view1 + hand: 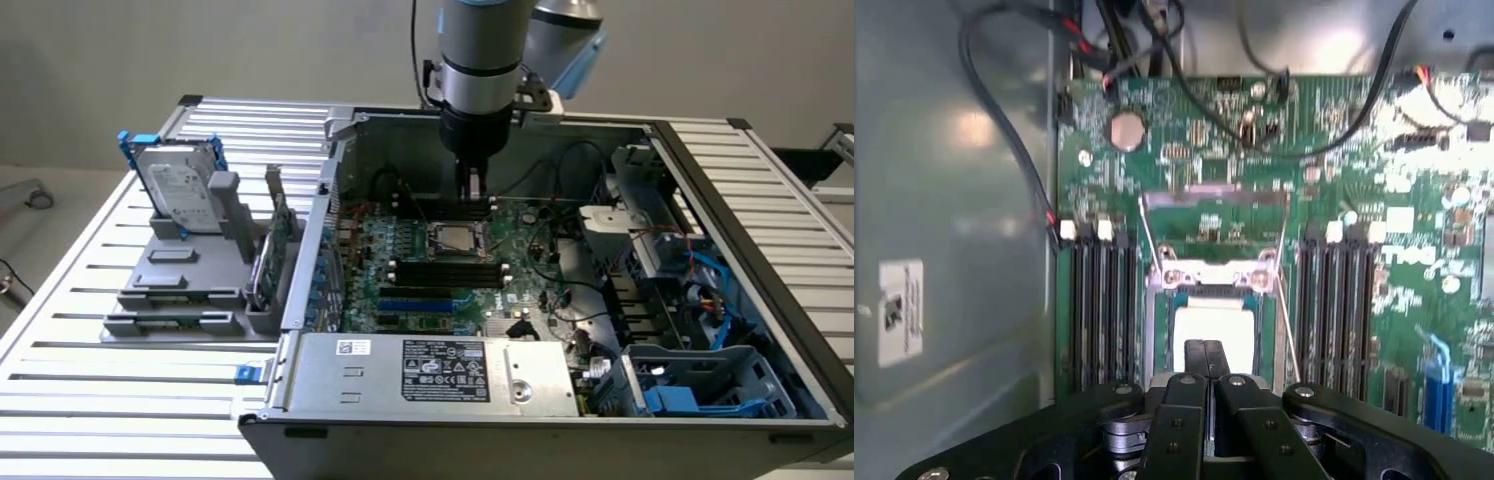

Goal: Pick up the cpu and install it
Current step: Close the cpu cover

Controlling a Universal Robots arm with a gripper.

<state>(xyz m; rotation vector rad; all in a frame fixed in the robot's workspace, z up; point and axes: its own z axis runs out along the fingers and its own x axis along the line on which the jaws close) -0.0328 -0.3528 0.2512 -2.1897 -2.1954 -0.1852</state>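
Observation:
The cpu (1216,318), a pale silvery square, lies flat inside the metal-framed socket (1212,274) of the green board (1354,130). My gripper (1204,352) hangs just above its near edge with both black fingers pressed together and nothing between them. In the exterior view the arm reaches down into the open computer case, and the gripper (474,198) stands just behind the cpu (449,238) in the board's middle.
Black memory slots (1104,300) flank the socket on both sides. Loose black cables (1004,120) run along the case wall (944,250). A grey power supply (427,370) sits at the case front. The hard drive (174,185) stands in a rack at the exterior view's left.

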